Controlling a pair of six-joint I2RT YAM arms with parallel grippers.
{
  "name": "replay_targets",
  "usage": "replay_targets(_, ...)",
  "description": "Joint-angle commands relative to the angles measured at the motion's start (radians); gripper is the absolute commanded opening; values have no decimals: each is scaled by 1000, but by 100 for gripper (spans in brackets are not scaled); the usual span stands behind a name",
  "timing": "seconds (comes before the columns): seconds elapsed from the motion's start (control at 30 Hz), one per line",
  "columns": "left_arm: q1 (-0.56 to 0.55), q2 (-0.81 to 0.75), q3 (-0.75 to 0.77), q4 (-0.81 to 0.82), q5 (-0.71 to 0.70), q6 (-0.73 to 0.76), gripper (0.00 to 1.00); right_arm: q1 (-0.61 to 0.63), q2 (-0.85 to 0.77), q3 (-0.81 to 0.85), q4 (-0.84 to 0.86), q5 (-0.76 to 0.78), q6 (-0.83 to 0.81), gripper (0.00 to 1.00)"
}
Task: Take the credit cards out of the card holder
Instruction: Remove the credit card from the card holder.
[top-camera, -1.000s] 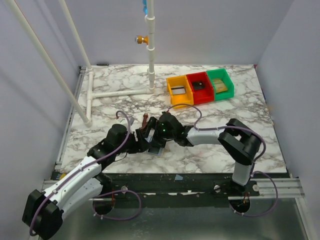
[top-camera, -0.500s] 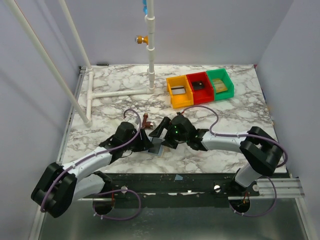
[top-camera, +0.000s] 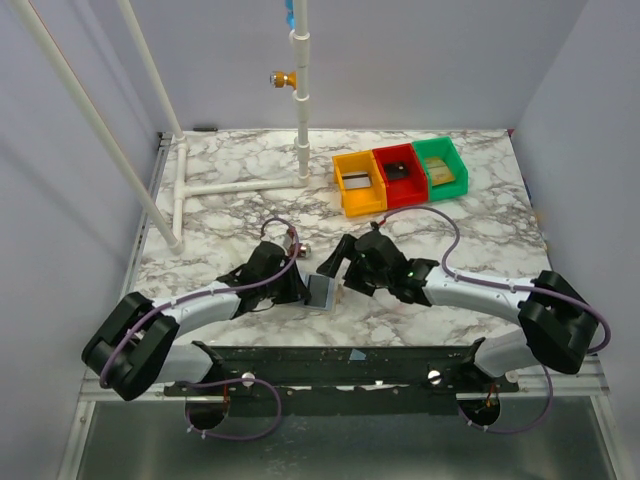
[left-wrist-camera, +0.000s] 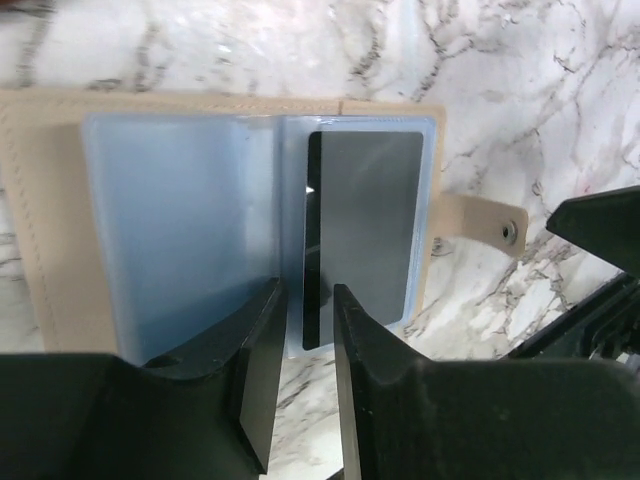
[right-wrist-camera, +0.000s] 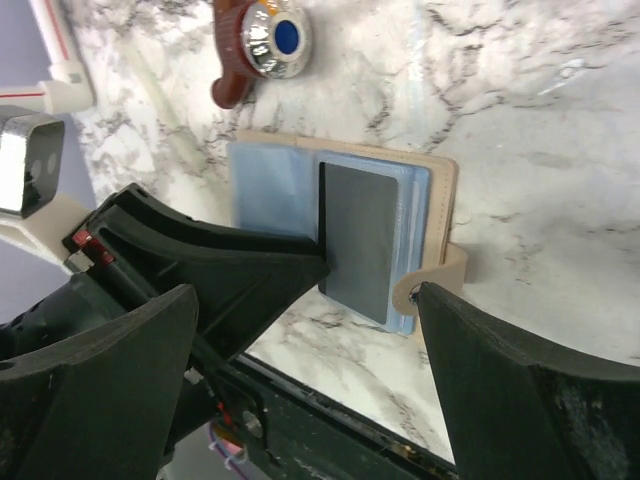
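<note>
The card holder (top-camera: 322, 292) lies open and flat on the marble table near its front edge. It has a tan cover with a snap tab (left-wrist-camera: 480, 225) and pale blue sleeves (left-wrist-camera: 180, 230). A grey card (left-wrist-camera: 370, 225) sits in the right sleeve and also shows in the right wrist view (right-wrist-camera: 358, 235). My left gripper (left-wrist-camera: 310, 300) reaches over the holder's near edge. Its jaws stand a narrow gap apart over the card's left edge and hold nothing. My right gripper (right-wrist-camera: 305, 292) is wide open just above the holder's near right side, with the snap tab (right-wrist-camera: 440, 270) by its right finger.
A brown and silver knob (right-wrist-camera: 265, 40) lies just beyond the holder. The yellow bin (top-camera: 358, 180), red bin (top-camera: 399, 173) and green bin (top-camera: 440, 166) stand at the back right. A white pipe frame (top-camera: 240, 186) stands at the back left. The table's front edge (right-wrist-camera: 330, 390) is close.
Both arms have shifted right, and the left gripper has moved lower. The right gripper has drawn back to the right of the holder, which now shows open between the two grippers.
</note>
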Motion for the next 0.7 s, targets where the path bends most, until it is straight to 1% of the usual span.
replay_targets(0.0, -84, 54, 33, 44, -12, -70, 25, -3, -24, 13, -115, 85, -67, 94)
replay_targets(0.13, -149, 72, 42, 60, -21, -136, 22, -3, -49, 16, -172, 119, -93, 92)
replay_targets(0.17, -153, 74, 40, 60, -24, -149, 21, -3, -52, 19, -187, 124, -104, 91)
replay_targets(0.3, -152, 60, 17, 65, -45, -201, 19, 4, -58, 43, -235, 124, -181, 83)
replay_targets(0.4, -146, 35, 11, 61, -48, -221, 19, 43, -40, 82, -268, 154, -226, 80)
replay_targets(0.47, -138, 17, 4, 64, -46, -234, 20, 59, -8, 110, -280, 159, -257, 80)
replay_targets(0.57, -116, -11, -7, 64, -39, -251, 21, 63, 44, 134, -286, 165, -309, 72)
replay_targets(0.67, -94, -18, -17, 60, -36, -255, 21, 73, 79, 138, -251, 153, -366, 65)
